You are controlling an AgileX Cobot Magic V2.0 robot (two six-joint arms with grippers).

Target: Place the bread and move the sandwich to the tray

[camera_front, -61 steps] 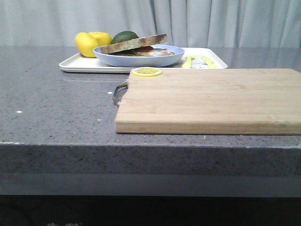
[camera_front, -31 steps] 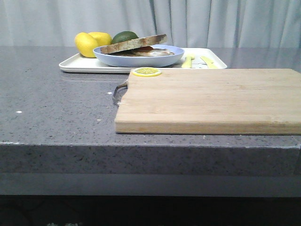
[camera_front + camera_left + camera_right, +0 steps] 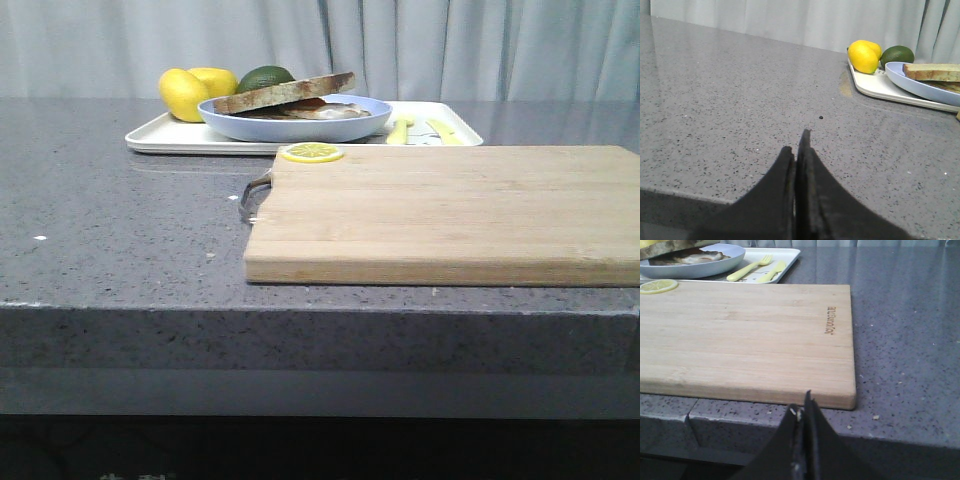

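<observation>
The sandwich [image 3: 290, 96], brown-crusted slices over a white fried egg, lies on a pale blue plate [image 3: 300, 126] that stands on the white tray [image 3: 160, 135] at the back of the counter. The top slice of bread [image 3: 932, 71] shows in the left wrist view. The sandwich also shows in the right wrist view [image 3: 685, 255]. My left gripper [image 3: 796, 145] is shut and empty at the counter's front left edge. My right gripper [image 3: 802, 402] is shut and empty at the front edge, just before the wooden cutting board [image 3: 745, 335]. Neither gripper shows in the front view.
Two lemons [image 3: 190, 92] and an avocado [image 3: 265, 77] sit on the tray's left end. A yellow fork [image 3: 747, 269] and knife [image 3: 771, 270] lie on its right end. A lemon slice [image 3: 311, 152] sits on the cutting board's [image 3: 440, 210] far left corner.
</observation>
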